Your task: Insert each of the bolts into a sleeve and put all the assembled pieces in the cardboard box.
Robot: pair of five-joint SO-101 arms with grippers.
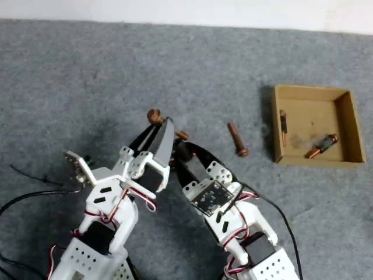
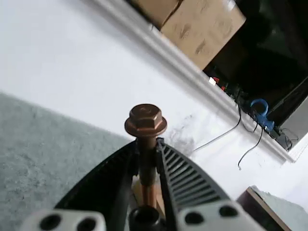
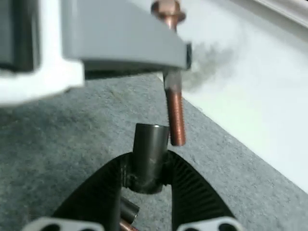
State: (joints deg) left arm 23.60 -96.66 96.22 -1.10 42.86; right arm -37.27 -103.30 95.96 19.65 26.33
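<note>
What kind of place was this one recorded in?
Probably a lab or workshop corner rather than a production floor. The work surface is a grey felt-like mat with a plain white surface beyond it. Stored cardboard cartons and loose cables sit at the back.

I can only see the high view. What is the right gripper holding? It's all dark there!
Observer: In its wrist view, the right gripper is shut on a dark sleeve, open end up.
Operator: Is the bolt inside it yet?
Observer: No. The bolt has its threaded tip beside the sleeve's rim, outside it.
Operator: Is the other arm holding the bolt well?
Observer: In its wrist view, the left gripper clamps the shank just under the hex head.
</note>
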